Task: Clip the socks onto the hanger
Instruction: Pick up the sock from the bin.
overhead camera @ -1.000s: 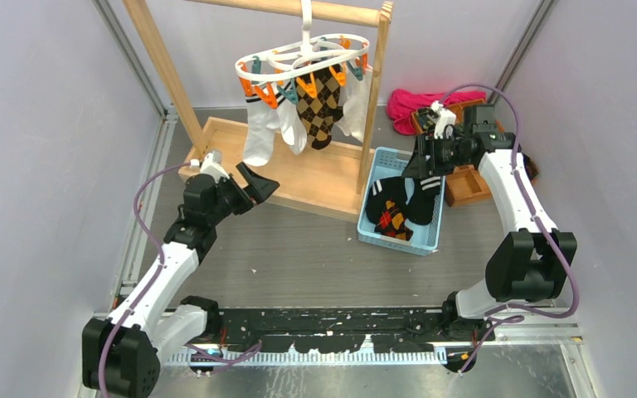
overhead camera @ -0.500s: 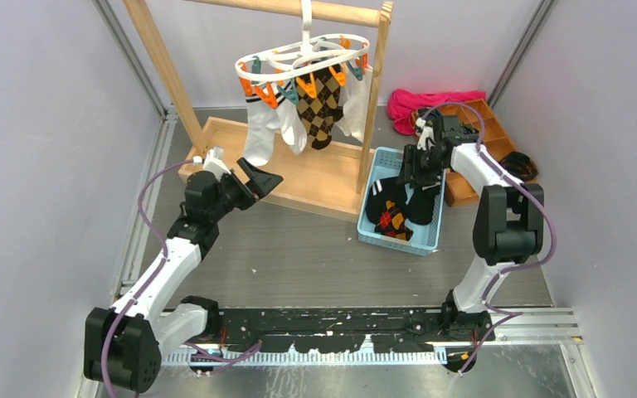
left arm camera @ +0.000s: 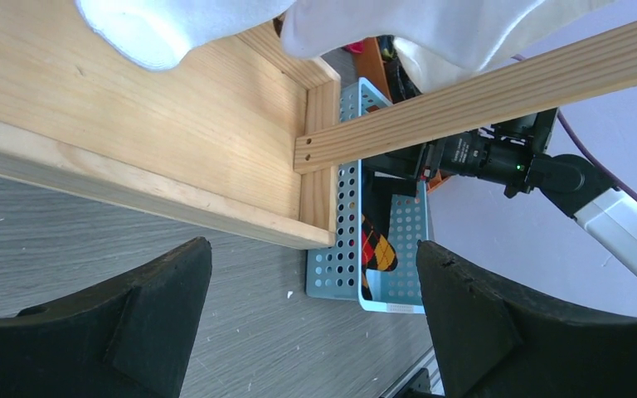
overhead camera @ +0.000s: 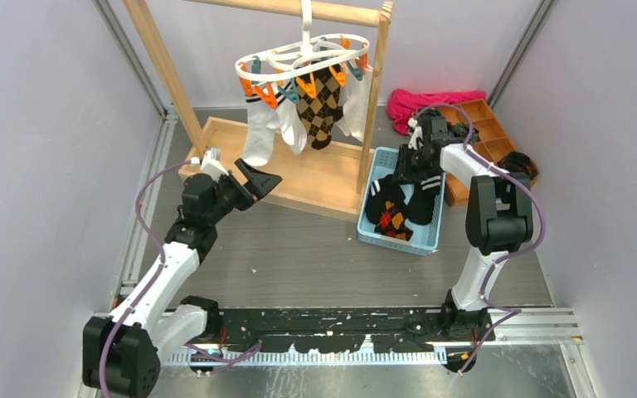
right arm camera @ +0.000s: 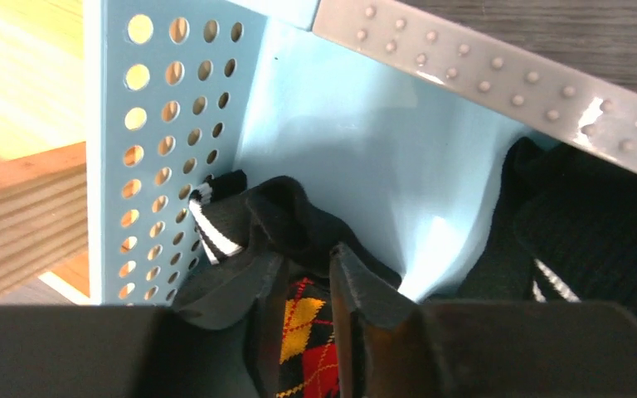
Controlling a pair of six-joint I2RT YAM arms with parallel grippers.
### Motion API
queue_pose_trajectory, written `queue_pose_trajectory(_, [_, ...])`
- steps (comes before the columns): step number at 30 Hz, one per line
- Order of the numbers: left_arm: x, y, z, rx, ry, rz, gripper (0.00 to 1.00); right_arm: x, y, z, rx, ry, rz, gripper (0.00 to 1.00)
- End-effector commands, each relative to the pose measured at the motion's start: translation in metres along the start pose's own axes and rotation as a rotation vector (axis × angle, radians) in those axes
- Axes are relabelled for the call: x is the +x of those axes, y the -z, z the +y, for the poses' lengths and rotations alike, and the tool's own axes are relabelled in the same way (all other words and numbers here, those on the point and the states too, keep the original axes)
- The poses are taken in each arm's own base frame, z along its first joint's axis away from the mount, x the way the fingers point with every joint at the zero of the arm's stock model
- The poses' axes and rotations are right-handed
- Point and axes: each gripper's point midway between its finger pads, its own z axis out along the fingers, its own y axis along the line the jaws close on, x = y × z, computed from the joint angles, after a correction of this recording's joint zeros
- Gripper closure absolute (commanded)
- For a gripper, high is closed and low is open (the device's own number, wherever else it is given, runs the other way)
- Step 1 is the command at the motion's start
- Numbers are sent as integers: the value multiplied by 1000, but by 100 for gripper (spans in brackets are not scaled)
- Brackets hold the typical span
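In the blue basket (right arm camera: 166, 124) toward the right edge of the table (overhead camera: 299, 249), the jaws of the right gripper (right arm camera: 303, 265) stand narrow at a fold of the socks (right arm camera: 286, 211); I cannot tell whether they grip it. The jaws of the left gripper (overhead camera: 259, 178) gape wide and empty.

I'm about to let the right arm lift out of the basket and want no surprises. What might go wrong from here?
The right gripper is deep in the light-blue perforated plastic basket, its fingers straddling both a black sock with white cuff stripes and the black-orange-red argyle sock; it may grab the wrong one, or both. Only a loose fold sits between the fingertips, so the sock might slip on lifting.
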Motion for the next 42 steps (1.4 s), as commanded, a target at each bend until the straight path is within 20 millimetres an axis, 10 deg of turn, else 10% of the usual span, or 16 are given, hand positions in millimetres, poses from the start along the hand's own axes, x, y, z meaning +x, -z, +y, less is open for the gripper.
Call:
queue_pose_trajectory(1, [-10,7,-23,86,-38,-38,7,-29,15,12,-23,68,-108,79])
queue_pose_trajectory(5, [-10,11,-30,122,-52,-43,8,-41,48,27,-73,107,-177,99])
queue_pose_trajectory(13, [-10,22,-67,306,-119,-35,9,-56,167,59,-269,204,-290,99])
queue_pose_trajectory(23, [12,30,-112,500,-239,-13,12,-21,255,104,-351,524,-444,99])
queue_pose_trajectory(42, [102,27,-163,671,-589,104,15,93,255,187,-633,748,-378,99])
